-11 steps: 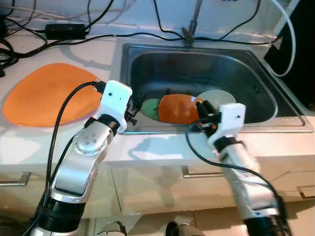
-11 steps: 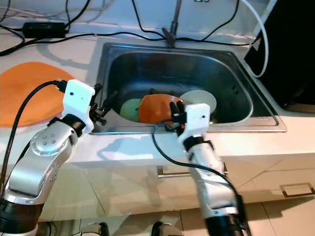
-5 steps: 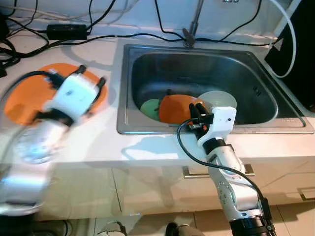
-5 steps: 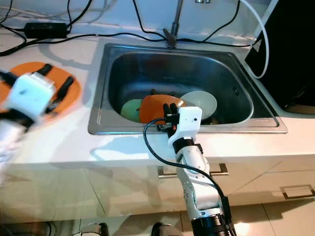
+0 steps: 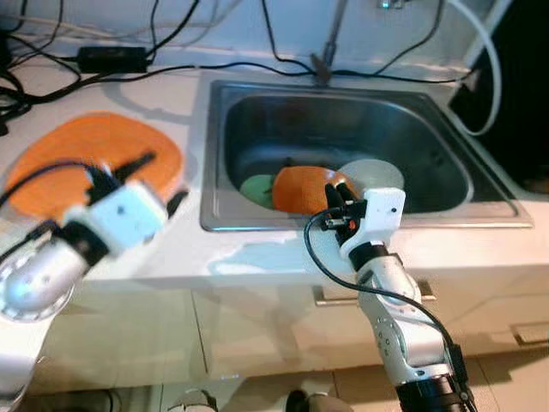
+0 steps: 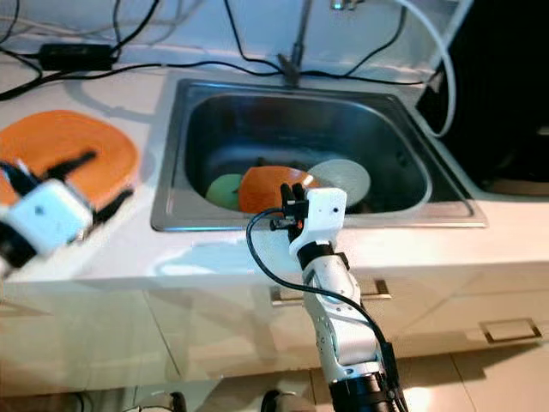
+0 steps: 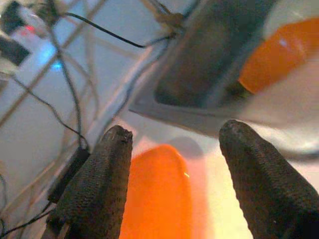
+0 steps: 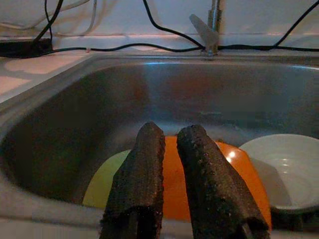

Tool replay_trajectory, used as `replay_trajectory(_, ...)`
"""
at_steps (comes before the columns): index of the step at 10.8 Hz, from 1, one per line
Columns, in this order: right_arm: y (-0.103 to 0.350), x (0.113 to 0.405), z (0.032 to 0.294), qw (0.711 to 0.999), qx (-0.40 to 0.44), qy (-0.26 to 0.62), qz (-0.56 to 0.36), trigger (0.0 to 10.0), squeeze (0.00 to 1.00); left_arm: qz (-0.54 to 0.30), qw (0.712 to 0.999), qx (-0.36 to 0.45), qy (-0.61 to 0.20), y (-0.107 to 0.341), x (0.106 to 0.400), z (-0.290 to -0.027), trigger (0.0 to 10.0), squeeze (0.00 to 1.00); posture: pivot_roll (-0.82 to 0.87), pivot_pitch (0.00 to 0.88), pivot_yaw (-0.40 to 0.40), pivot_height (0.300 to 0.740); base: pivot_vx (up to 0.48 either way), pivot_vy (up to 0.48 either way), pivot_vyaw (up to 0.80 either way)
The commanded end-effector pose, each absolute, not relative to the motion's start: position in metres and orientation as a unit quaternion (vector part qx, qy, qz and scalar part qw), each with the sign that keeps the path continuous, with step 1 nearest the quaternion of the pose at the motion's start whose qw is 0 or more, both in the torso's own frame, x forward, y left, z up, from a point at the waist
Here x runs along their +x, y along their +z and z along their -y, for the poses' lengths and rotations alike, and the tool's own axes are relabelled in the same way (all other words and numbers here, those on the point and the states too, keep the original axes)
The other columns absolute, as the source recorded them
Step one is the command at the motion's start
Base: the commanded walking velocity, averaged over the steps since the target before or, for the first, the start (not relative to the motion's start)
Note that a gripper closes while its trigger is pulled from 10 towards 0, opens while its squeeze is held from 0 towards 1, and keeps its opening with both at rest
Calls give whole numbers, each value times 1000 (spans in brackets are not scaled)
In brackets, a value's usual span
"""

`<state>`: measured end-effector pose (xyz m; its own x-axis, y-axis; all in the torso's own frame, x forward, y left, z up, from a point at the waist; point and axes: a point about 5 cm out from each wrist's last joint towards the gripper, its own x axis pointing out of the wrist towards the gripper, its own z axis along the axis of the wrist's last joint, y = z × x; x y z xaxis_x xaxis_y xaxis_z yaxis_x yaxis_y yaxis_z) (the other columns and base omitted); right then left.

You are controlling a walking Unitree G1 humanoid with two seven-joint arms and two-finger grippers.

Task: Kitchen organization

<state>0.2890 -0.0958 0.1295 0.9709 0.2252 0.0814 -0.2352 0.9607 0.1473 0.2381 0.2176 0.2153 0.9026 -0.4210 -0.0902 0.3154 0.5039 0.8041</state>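
Three dishes sit low in the steel sink [image 5: 214, 172], and we see them from the head camera: an orange plate [image 5: 304, 189] in the middle, a green plate [image 5: 255, 189] touching it at nine o'clock, and a white bowl [image 5: 377, 174] beside it at three o'clock. Our right gripper [image 5: 330, 199] hangs at the sink's near rim, at six o'clock from the orange plate, and its two black fingers [image 8: 142, 184] lie nearly pressed together, holding nothing. Through the right wrist camera we look along them at the orange plate, with the faucet [image 8: 212, 25] rising at the far edge of the basin.

Over on the white countertop [image 5: 257, 253], at nine o'clock from the sink, a large orange mat [image 5: 69, 167] lies flat. Our left gripper [image 5: 159, 184] hovers above the mat's near right edge, blurred, fingers [image 7: 94, 184] spread wide with nothing between them. Black cables [image 5: 171, 69] trail along the back of the counter at twelve o'clock, running past a black power brick [image 5: 111, 58].
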Motion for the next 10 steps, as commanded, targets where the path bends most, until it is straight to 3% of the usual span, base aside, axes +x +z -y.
replay_trajectory(1, 126, 290, 98, 990, 72, 114, 26, 10000, 0, 52, 854, 464, -229, 214, 236, -216, 10000, 0, 87, 93, -109, 740, 0, 0, 0)
replay_trajectory(5, 125, 290, 99, 990, 78, 112, 21, 10000, 0, 22, 847, 487, -210, 204, 241, -218, 10000, 0, 86, 95, -109, 740, 0, 0, 0)
replay_trajectory(10, 125, 291, 101, 991, 83, 106, 17, 10000, 0, 43, 879, 443, -173, 205, 247, -212, 10000, 0, 75, 102, -106, 740, 0, 0, 0)
